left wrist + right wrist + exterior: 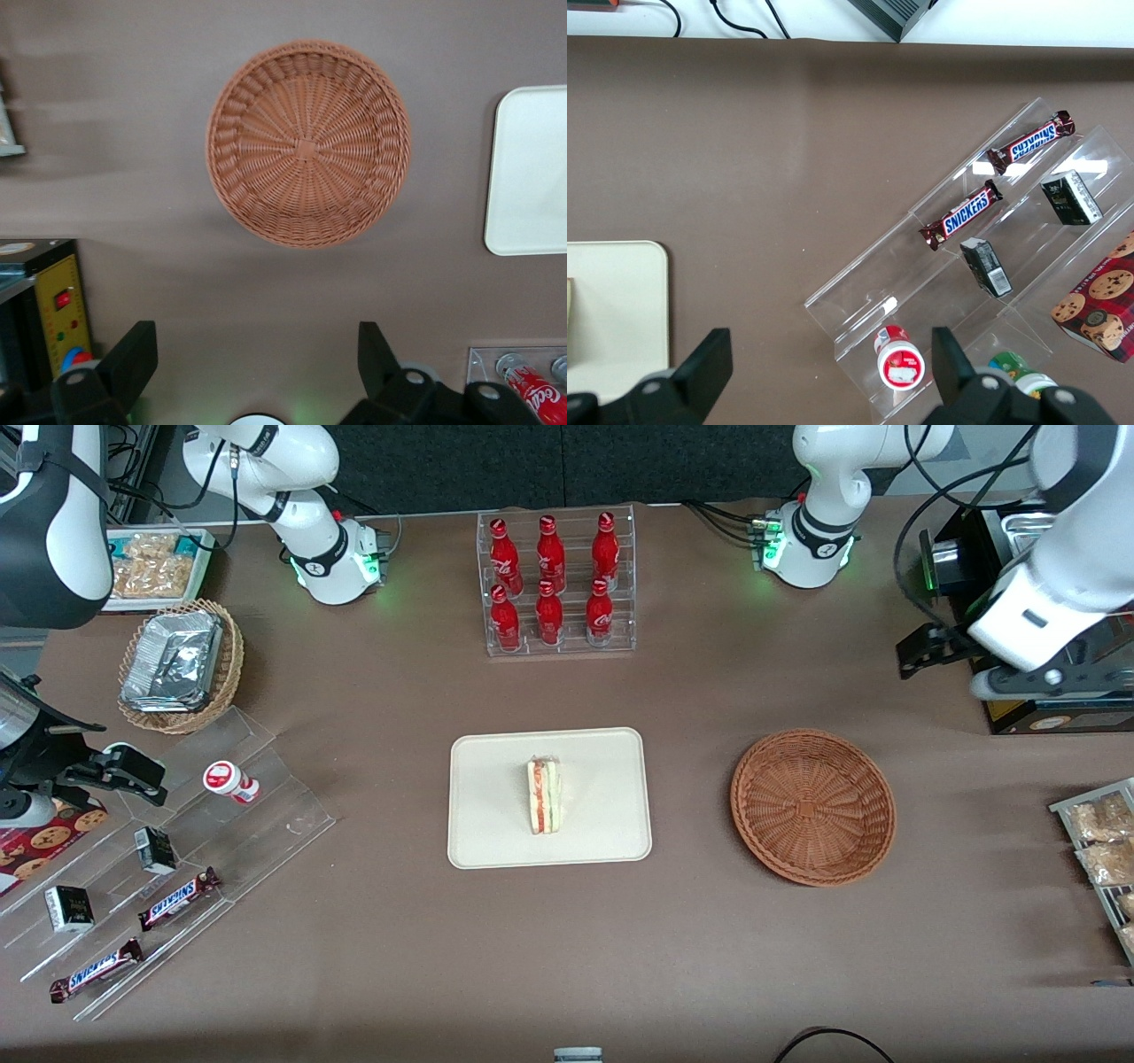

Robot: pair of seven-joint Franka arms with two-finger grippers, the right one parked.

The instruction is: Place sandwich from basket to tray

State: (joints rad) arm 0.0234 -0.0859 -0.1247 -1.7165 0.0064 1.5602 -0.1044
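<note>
- Fingers (124, 359) spread apart, empty: your gripper (257, 372) hangs above the table, off the empty basket (308, 143).
- Sandwich (544, 795) rests on tray (496, 841), well apart from basket; judge placement done, so retreat clear.

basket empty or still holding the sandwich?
Empty. The basket shows only bare weave; the sandwich sits on the tray. The pincer hangs open, away from the basket.

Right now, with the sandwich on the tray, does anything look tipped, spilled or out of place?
Little stands out. The sandwich stands upright mid-tray, the basket is empty, and the gripper hangs open above the table, farther from the front camera than the basket. Only a small red-capped bottle lies tipped on the clear display steps.
</note>
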